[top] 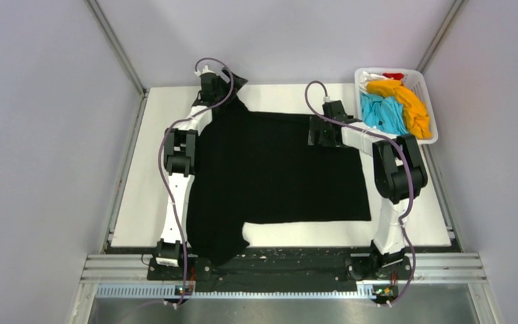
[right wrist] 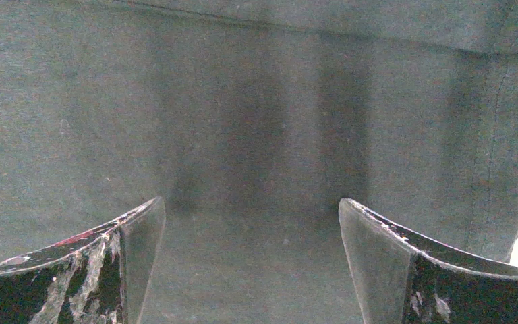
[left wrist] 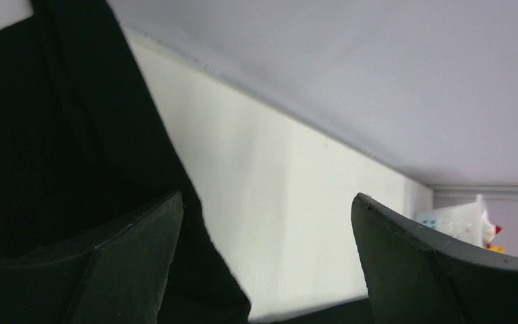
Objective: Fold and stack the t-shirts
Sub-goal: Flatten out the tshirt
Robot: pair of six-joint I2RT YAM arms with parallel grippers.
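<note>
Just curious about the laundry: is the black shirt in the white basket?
No, the black shirt lies spread on the table, outside the basket.

The white tabletop bore a black t-shirt spread across its middle, a white basket at its far right corner.

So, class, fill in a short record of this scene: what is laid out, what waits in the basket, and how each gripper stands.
Laid out: black t-shirt, spread flat on the white table
Basket: white basket, far right corner of the table
In basket: orange t-shirt, sky-blue t-shirt, white t-shirt, red t-shirt, all bunched
Left gripper: open, at the black shirt's far left edge, holding nothing
Right gripper: open, low over the black shirt's far right part, holding nothing
Folded so far: nothing
</note>
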